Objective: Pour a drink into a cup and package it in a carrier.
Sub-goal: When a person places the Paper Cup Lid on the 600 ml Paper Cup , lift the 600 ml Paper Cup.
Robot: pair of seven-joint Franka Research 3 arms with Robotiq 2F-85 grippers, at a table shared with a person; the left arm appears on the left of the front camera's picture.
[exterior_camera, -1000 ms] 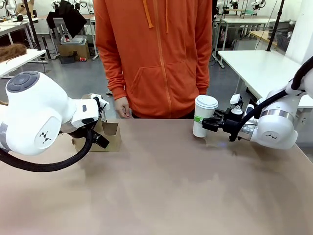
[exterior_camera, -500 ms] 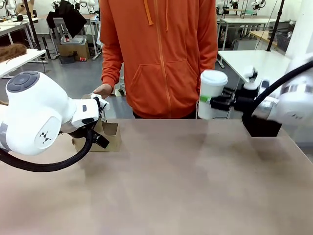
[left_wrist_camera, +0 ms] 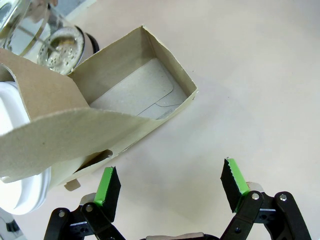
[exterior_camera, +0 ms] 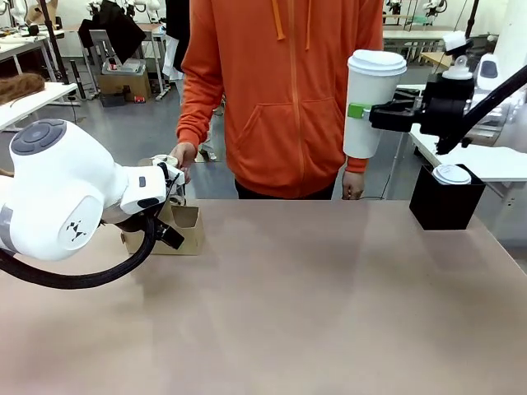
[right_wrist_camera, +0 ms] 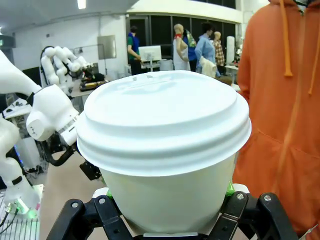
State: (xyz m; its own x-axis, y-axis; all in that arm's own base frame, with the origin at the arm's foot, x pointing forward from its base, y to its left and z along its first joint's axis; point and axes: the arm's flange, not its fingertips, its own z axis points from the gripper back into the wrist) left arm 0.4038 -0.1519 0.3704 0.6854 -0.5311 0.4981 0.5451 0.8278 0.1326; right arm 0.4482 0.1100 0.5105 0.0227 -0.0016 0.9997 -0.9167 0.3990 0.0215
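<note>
**Item 1: the cup** [exterior_camera: 363,99]. Tall white paper cup with a white domed lid.
- Location: upper right of the front frame, in the air well above the bench [exterior_camera: 288,313], upright, in front of the person's orange sleeve.
- Contents: hidden by the lid, so the drink cannot be confirmed.
- Handling (judged): the thin paper wall dents under a hard squeeze. If full, the cup is top-heavy and warm, and the lid may lift if the wall buckles. It is stiffest just under the rim. Take hold on the upper wall and keep it level.

**Item 2: right jaws.** Closed on the cup from the side, green pads on the wall somewhat below the lid. In the right wrist view the cup sits squarely between the fingers.

**Item 3: the carrier** [exterior_camera: 184,227]. Brown cardboard, standing on the bench at centre left of the front frame, well apart from the cup.
- The left wrist view shows one slot open and empty.
- A person's hand [exterior_camera: 183,155] holds a glass press behind it.
- Handling (judged): light, so it may slide or tip as a cup goes in.

**Item 4: left jaws.** Spread wide and holding nothing, over bare bench just beside the carrier's open slot.

**Item 5: black box** [exterior_camera: 445,207]. On the bench at right, with a white lid showing in its open top.
</note>
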